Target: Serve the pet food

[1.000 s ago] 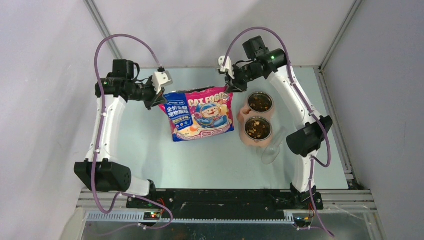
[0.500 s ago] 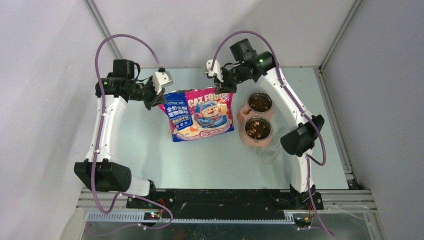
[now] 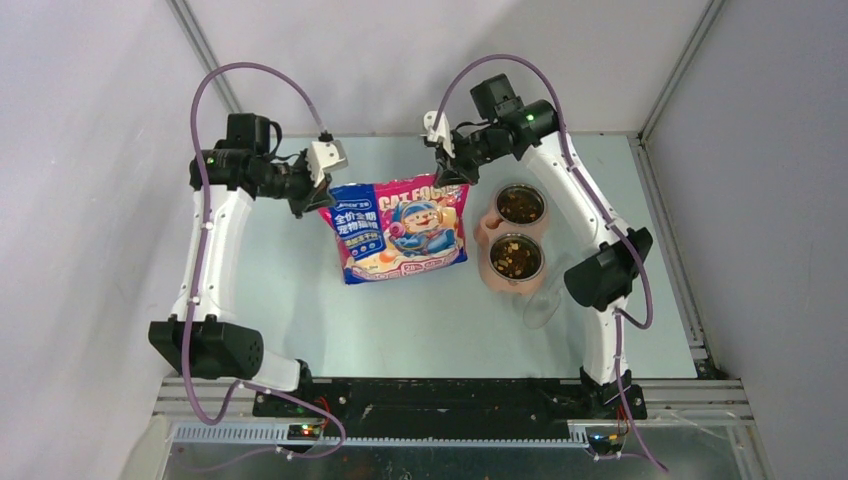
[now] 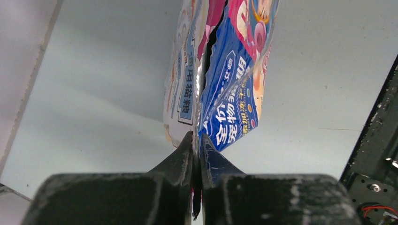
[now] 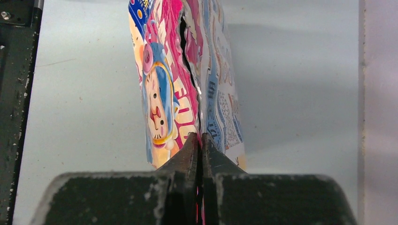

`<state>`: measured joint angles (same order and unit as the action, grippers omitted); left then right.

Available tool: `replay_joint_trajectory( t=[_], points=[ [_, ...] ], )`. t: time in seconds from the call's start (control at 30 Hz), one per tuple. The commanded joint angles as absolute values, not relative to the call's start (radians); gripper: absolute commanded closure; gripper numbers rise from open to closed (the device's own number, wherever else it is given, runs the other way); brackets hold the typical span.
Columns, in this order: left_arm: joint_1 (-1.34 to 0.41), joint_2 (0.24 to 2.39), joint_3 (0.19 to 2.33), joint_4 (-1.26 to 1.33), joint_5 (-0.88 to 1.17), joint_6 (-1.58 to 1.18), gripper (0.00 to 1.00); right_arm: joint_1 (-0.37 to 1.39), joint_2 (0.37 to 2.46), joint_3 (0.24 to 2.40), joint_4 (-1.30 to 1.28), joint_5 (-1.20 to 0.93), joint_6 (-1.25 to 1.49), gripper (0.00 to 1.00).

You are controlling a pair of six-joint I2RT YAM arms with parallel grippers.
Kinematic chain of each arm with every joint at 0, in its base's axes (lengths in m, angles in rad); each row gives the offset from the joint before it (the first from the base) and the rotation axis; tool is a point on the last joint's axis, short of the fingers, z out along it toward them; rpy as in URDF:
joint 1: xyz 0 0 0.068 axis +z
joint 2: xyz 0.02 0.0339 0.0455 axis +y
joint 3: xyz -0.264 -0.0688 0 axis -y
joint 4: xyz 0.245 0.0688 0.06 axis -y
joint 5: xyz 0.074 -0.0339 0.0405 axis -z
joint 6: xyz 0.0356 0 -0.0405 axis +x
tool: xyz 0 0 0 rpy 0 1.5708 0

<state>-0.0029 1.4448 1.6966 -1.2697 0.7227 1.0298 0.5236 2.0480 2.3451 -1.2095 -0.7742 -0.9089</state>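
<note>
A pink and blue cat food bag (image 3: 402,230) stands upright mid-table, held at both top corners. My left gripper (image 3: 312,200) is shut on its top left corner; the bag (image 4: 220,89) runs away from the jaws in the left wrist view. My right gripper (image 3: 447,180) is shut on its top right corner; the bag (image 5: 183,93) shows a narrow slit along its top edge. The pet food (image 3: 516,257) lies as brown kibble in two steel bowls, the near one and the far one (image 3: 521,206).
The bowls sit in a pink double holder (image 3: 489,228) right of the bag. A clear plastic scoop (image 3: 545,298) lies just in front of the holder. The right arm's elbow (image 3: 606,272) hangs close by it. Metal frame posts stand at the table's far corners.
The right gripper first swung left along the bag's top, then came back a little to the right, still pinching the corner. The left arm and the bowls have not moved.
</note>
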Motion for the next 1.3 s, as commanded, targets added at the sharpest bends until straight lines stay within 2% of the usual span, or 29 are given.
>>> replay_joint_trajectory(
  t=[0.0, 0.03, 0.07, 0.1, 0.17, 0.23, 0.33, 0.43, 0.63, 0.7, 0.73, 0.8, 0.87, 0.93, 0.97, 1.0, 1.03, 1.1, 1.17, 1.27],
  points=[
    [-0.042, 1.403, 1.745, -1.189, 0.794, 0.997, 0.82, 0.486, 1.928, 2.315, -1.174, -0.813, -0.855, 1.0],
    [-0.055, 1.396, 1.733, -1.163, 0.806, 0.978, 0.68, 0.499, 1.92, 2.283, -1.156, -0.813, -0.855, 1.0],
    [-0.084, 1.374, 1.694, -1.078, 0.808, 0.925, 0.62, 0.505, 1.907, 2.267, -1.134, -0.808, -0.856, 1.0],
    [-0.097, 1.362, 1.669, -1.026, 0.804, 0.896, 0.51, 0.517, 1.901, 2.242, -1.126, -0.805, -0.86, 1.0],
    [-0.138, 1.332, 1.604, -0.887, 0.772, 0.834, 0.39, 0.526, 1.896, 2.226, -1.107, -0.796, -0.86, 1.0],
    [-0.176, 1.332, 1.577, -0.826, 0.741, 0.827, 0.34, 0.529, 1.901, 2.234, -1.103, -0.793, -0.856, 0.99],
    [-0.199, 1.4, 1.633, -0.918, 0.735, 0.881, 0.34, 0.529, 1.903, 2.242, -1.091, -0.789, -0.847, 0.97],
    [-0.201, 1.461, 1.698, -1.04, 0.745, 0.934, 0.38, 0.529, 1.897, 2.243, -1.085, -0.784, -0.844, 0.97],
    [-0.201, 1.47, 1.691, -1.08, 0.719, 0.97, 0.53, 0.527, 1.893, 2.238, -1.085, -0.784, -0.846, 1.0],
    [-0.2, 1.472, 1.694, -1.089, 0.699, 0.981, 0.64, 0.524, 1.893, 2.237, -1.086, -0.786, -0.851, 1.0],
    [-0.2, 1.473, 1.699, -1.097, 0.687, 0.989, 0.76, 0.522, 1.893, 2.236, -1.087, -0.788, -0.861, 1.0],
    [-0.197, 1.478, 1.716, -1.13, 0.668, 1.008, 0.92, 0.517, 1.891, 2.232, -1.095, -0.797, -0.883, 1.0],
    [-0.189, 1.478, 1.724, -1.151, 0.669, 1.014, 0.99, 0.51, 1.885, 2.218, -1.091, -0.807, -0.891, 1.0],
    [-0.185, 1.466, 1.722, -1.146, 0.681, 1.007, 1.0, 0.507, 1.875, 2.196, -1.071, -0.82, -0.884, 1.0],
    [-0.185, 1.464, 1.717, -1.14, 0.69, 0.988, 1.0, 0.509, 1.865, 2.178, -1.047, -0.825, -0.873, 0.96],
    [-0.185, 1.461, 1.717, -1.122, 0.714, 0.975, 1.0, 0.512, 1.862, 2.168, -1.03, -0.832, -0.863, 0.92],
    [-0.187, 1.459, 1.717, -1.113, 0.727, 0.942, 1.0, 0.522, 1.856, 2.149, -0.989, -0.837, -0.833, 0.83],
    [-0.192, 1.457, 1.72, -1.086, 0.768, 0.894, 1.0, 0.54, 1.854, 2.136, -0.943, -0.85, -0.802, 0.71],
    [-0.198, 1.456, 1.727, -1.076, 0.786, 0.872, 0.99, 0.564, 1.868, 2.145, -0.914, -0.847, -0.776, 0.66],
    [-0.205, 1.45, 1.728, -1.073, 0.792, 0.866, 0.99, 0.589, 1.916, 2.182, -0.908, -0.84, -0.757, 0.65]
  ],
)
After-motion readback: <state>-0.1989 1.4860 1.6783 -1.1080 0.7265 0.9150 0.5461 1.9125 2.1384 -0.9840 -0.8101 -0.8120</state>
